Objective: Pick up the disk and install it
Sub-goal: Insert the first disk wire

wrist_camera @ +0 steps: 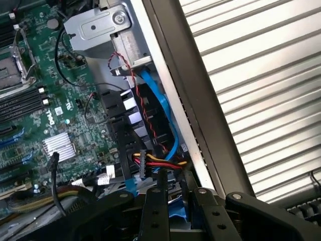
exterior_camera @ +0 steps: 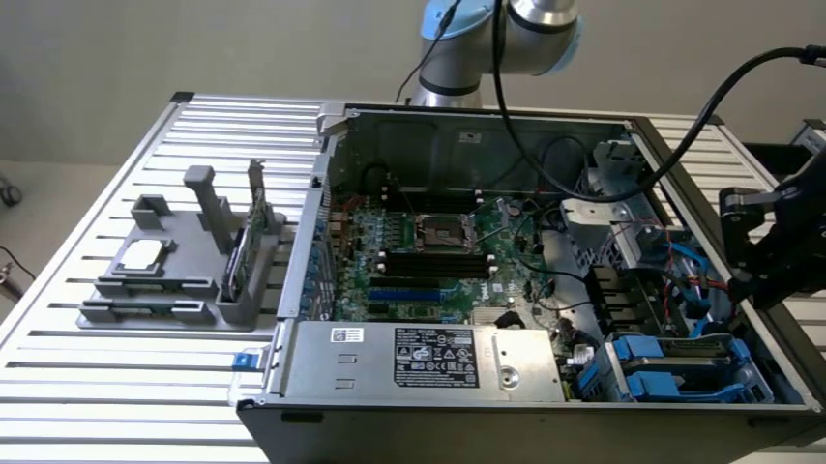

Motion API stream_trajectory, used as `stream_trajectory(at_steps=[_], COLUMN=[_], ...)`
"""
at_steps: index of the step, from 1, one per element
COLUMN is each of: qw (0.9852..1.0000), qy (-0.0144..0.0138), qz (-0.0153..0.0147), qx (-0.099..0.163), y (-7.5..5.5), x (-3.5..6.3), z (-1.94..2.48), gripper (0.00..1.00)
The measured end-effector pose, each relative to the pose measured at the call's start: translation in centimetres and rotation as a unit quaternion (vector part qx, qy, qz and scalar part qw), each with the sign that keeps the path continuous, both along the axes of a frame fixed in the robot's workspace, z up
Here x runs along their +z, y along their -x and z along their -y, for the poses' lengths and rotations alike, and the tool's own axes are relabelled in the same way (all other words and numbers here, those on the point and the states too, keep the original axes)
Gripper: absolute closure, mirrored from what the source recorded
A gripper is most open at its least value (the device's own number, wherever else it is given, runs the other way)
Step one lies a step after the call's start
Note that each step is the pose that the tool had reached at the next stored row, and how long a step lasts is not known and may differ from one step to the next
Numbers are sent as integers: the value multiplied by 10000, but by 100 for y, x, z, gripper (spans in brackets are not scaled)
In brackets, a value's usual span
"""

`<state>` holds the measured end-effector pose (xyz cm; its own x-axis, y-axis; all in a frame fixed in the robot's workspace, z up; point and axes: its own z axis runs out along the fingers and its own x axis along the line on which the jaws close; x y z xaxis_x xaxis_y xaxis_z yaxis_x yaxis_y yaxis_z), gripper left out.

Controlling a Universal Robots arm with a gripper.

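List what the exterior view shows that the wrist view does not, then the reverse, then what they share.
Exterior view adds: the grey parts holder on the exterior view's left, the labelled power supply and the arm's silver-blue joint. Wrist view adds: a closer look at the yellow, red and black wire bundle and a twisted red-black wire. Shared: the green motherboard, the blue cable, the slatted table and the black hand.

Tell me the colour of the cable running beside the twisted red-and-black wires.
The cable is bright blue, clearest in the wrist view.
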<state>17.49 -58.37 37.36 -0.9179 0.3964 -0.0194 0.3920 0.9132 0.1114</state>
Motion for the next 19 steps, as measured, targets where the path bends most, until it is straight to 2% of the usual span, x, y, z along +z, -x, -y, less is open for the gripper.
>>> stream_trajectory(at_steps=[6,8,11,13,15,19], qw=[9996,9995,9995,9994,9991,9977], qy=[12,17,22,36,53,63], qz=[13,13,13,14,14,13], qx=[-282,-313,-330,-346,-410,-678], y=[0,1,2,5,7,7], x=[-43,-59,-81,-102,-128,-173], z=[11,31,91,115,115,116], gripper=[74,74,74,74,74,74])
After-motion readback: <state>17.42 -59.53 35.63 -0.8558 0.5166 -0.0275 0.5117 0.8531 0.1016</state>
